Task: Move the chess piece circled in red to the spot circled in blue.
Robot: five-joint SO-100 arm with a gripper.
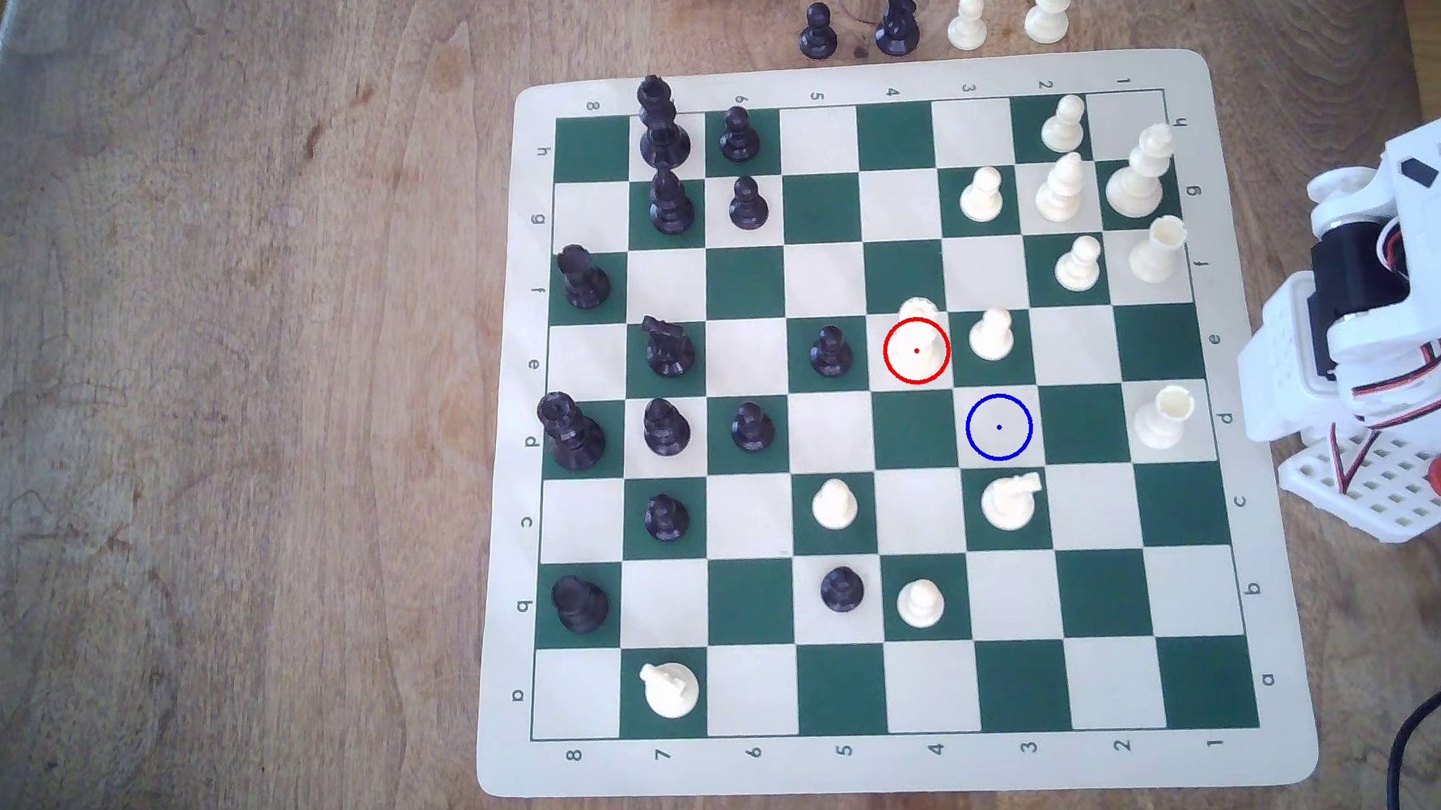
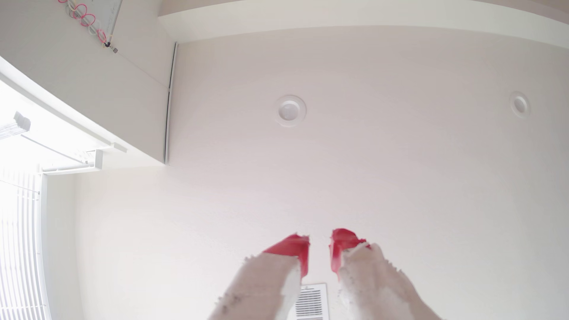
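Observation:
In the exterior view, the chess piece circled in red (image 1: 917, 325) is a cream-white queen standing upright near the middle of the green-and-cream board (image 1: 894, 783). The spot circled in blue (image 1: 999, 427) is a bare cream square one step diagonally from it, toward the exterior view's lower right. My white arm (image 1: 1397, 249) sits folded off the board at the exterior view's right edge, far from both. In the wrist view my gripper (image 2: 320, 246) points up at a white ceiling. Its red-tipped fingers (image 2: 292, 246) stand slightly apart with nothing between them.
A cream pawn (image 1: 991, 333) stands just right of the queen and a black pawn (image 1: 829, 351) just left. A cream knight (image 1: 1009, 497) sits below the blue ring, a cream rook (image 1: 1163, 416) to its right. Captured pieces (image 1: 898, 22) stand beyond the board's far edge.

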